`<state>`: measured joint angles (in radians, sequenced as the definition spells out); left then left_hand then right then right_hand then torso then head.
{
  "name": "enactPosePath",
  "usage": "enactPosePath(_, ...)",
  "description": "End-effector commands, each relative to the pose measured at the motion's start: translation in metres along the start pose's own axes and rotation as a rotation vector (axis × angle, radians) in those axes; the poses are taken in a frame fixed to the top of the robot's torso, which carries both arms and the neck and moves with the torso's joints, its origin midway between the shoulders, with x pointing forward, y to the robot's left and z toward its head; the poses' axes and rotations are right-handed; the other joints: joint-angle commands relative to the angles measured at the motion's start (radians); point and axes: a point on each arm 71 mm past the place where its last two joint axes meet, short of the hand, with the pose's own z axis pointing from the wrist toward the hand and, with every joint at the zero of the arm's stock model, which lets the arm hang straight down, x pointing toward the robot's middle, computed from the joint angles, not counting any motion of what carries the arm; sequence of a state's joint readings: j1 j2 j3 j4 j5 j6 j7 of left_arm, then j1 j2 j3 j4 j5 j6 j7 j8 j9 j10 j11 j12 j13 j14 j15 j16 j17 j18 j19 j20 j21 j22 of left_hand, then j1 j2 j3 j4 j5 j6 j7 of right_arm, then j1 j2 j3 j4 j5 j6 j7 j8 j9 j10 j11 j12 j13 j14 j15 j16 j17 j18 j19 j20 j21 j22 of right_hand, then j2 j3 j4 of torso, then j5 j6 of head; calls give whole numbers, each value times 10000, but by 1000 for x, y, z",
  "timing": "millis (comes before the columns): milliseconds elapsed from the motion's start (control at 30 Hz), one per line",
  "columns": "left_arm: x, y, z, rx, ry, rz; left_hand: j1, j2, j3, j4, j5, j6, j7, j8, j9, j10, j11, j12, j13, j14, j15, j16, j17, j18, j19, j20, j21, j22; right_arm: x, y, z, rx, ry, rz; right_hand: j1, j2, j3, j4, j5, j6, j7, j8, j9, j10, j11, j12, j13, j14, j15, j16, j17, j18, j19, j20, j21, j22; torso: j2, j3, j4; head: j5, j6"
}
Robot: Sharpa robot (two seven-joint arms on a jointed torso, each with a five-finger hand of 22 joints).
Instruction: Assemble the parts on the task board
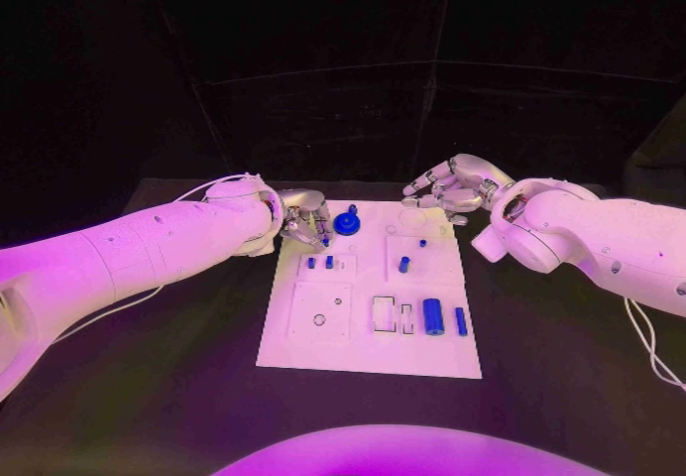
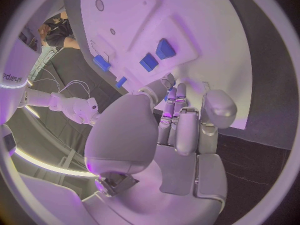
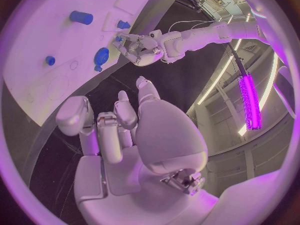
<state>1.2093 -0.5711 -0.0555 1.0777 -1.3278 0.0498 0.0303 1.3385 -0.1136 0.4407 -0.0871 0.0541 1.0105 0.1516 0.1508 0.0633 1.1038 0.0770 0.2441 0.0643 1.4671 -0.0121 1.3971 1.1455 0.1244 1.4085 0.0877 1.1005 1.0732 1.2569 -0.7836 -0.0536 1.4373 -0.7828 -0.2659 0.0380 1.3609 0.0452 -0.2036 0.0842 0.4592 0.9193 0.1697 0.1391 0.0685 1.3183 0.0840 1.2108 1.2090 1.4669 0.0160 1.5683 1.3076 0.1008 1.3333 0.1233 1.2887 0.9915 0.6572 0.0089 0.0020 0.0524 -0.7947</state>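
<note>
Task board [image 1: 286, 352] lies mid-table [image 1: 143, 416] (parts [image 1: 433, 316] on it).

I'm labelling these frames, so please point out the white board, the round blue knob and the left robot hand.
white board [image 1: 358, 357]: head view, bare near edge.
round blue knob [image 1: 348, 225]: head view, its disc top.
left robot hand [image 1: 303, 220]: head view, middle of the hand.

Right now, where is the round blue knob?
In the head view the round blue knob sits at the white board's far edge, just beside the left hand's fingers.
</note>
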Motion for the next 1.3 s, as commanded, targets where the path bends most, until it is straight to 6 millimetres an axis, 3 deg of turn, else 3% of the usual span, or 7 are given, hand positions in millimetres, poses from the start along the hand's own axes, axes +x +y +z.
enactPosePath(33,-1,1,0,-99,35,-30,-86,-72,64,-40,-51,-194,23,-150,-10,16,88,-78,0,216,103,-44,-34,-137,-15,58,-36,-3,-1,0,0,21,-16,-60,32,51,-20,24,57,-79,-10,46,1,-269,-1,-330,-295,1039,41,25,2632,78,-77,-19,-90,-70,-5,1,3,-7,-8)
enactPosePath(200,-1,1,-1,-84,-54,-32,-124,-128,83,-68,-50,-429,28,-334,-11,6,91,-164,5,208,113,-43,-56,-128,-28,82,-41,7,-4,-3,-1,176,-99,-383,309,111,89,20,-1,-137,-51,67,0,-2625,-49,-4257,-3865,1039,20,25,2632,152,-251,-54,-364,-514,-5,-3,2,-15,5)
enactPosePath(700,-17,21,-22,139,-1738,-2252,-704,-522,-415,114,-76,-560,127,-504,39,-116,198,-338,36,-20,209,-351,-715,44,-416,165,-883,-783,-15,-15,-2,409,-4,-5964,1692,-264,1458,-532,-1741,1144,-224,33,-28,-2191,-100,-9190,-8526,1039,-35,25,2632,119,4,-125,-265,-309,-8,9,-1,-223,119)
enactPosePath(767,-24,24,-29,468,-2502,-3594,-863,-514,-713,244,-73,-433,144,-458,62,-127,208,-332,51,-354,237,-821,-1621,229,-849,190,-1787,-1632,-14,-14,-2,308,33,-6785,1692,-342,1607,-557,-1816,1207,-248,-50,-25,-2237,-70,-9476,-8841,1039,-25,25,2632,102,-4,-83,-269,-317,-7,11,2,-308,142)
enactPosePath(833,-30,26,-35,990,-3227,-5292,-813,-353,-997,320,-71,-289,247,-410,71,-393,314,-395,40,-1393,300,-2171,-3931,527,-1920,303,-3738,-3367,-11,-12,-1,168,50,-7488,1674,-420,1730,-573,-1921,1262,-244,-116,-22,-2291,-22,-9702,-9108,1039,36,25,2632,108,-28,-50,-290,-355,-9,14,1,-398,166)
enactPosePath(900,-33,25,-40,1537,-3627,-6614,-722,-105,-1160,396,-54,-202,362,-378,67,-635,381,-404,38,-2479,445,-3488,-5976,560,-2370,368,-4206,-3621,-9,-11,-1,67,84,-7939,1660,-501,1854,-594,-1978,1292,-227,-186,-23,-2297,25,-9873,-9343,1039,85,25,2632,113,-47,-9,-305,-378,-4,0,4,-433,182)
enactPosePath(1300,-37,15,-61,3579,-4472,-11214,-247,587,-1115,380,-36,87,277,-152,90,-478,343,31,120,-2844,396,-3833,-6409,596,-2572,414,-4737,-3992,12,-11,2,-355,542,-8993,1499,-853,2803,-738,-2076,1386,-93,-566,-18,-2207,173,-10409,-10443,1039,192,25,2632,119,-89,122,-311,-410,-3,-10,13,-584,233)
